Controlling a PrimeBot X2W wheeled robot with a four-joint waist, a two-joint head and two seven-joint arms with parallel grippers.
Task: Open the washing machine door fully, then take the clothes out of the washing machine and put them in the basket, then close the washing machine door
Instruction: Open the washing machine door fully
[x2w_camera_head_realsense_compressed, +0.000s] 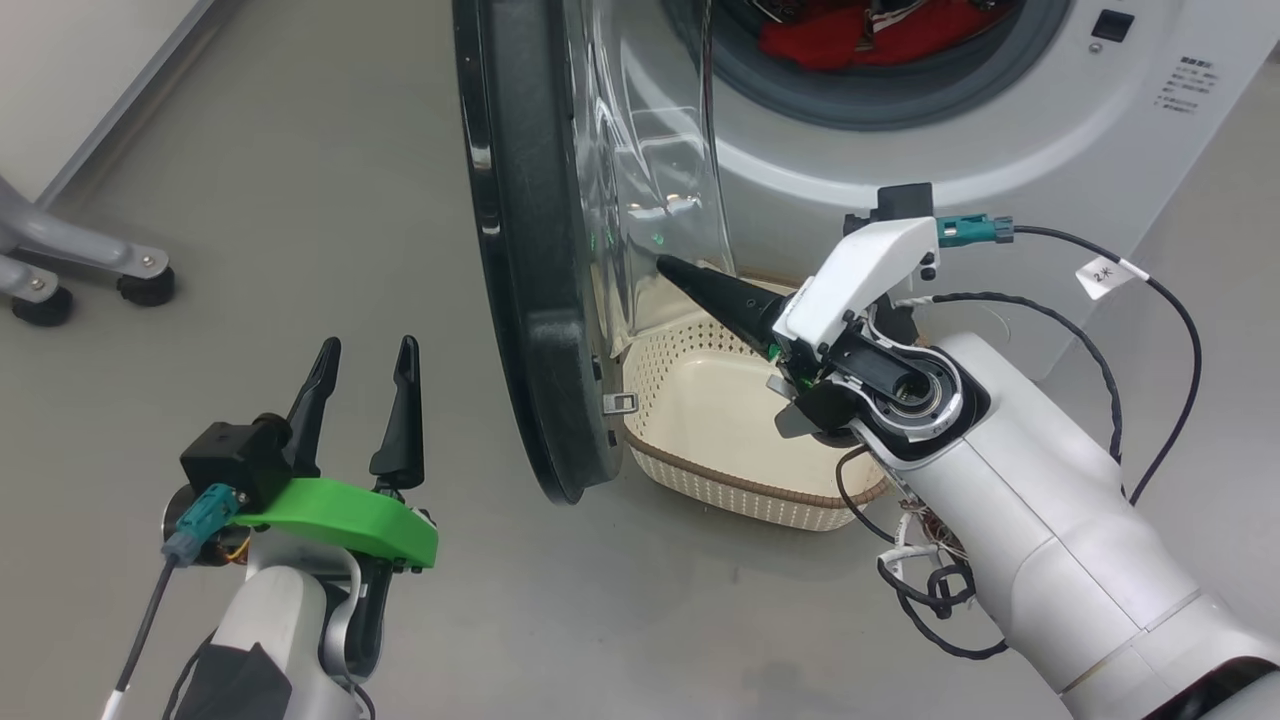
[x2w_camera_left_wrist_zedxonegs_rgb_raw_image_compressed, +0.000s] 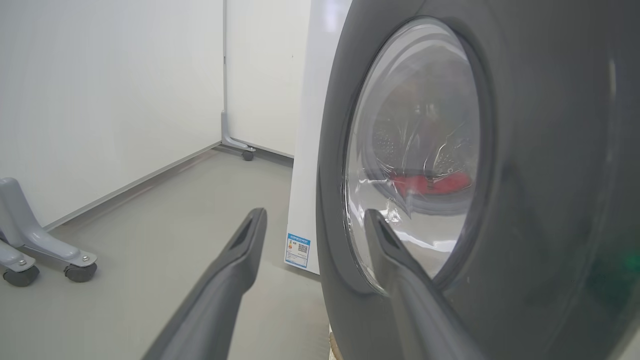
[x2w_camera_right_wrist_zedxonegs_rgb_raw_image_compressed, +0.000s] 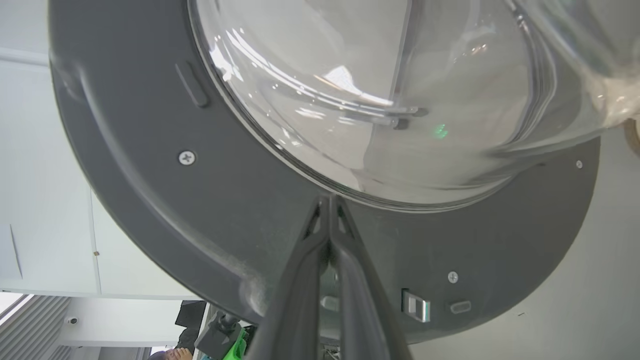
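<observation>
Slippage worry: right gripper, jaws pinched together, may skid off the washing machine door; left gripper jaws spread wide.

A smooth grey floor lies under soft, even light that casts only faint shadows. In the head view, at ten o'clock, a white wall meets the floor along a grey skirting strip. At nine o'clock, two grey frame legs stand on black castors. In the left wrist view, white walls meet in a corner at eleven o'clock, where a panel's grey foot sits on a small wheel.
</observation>
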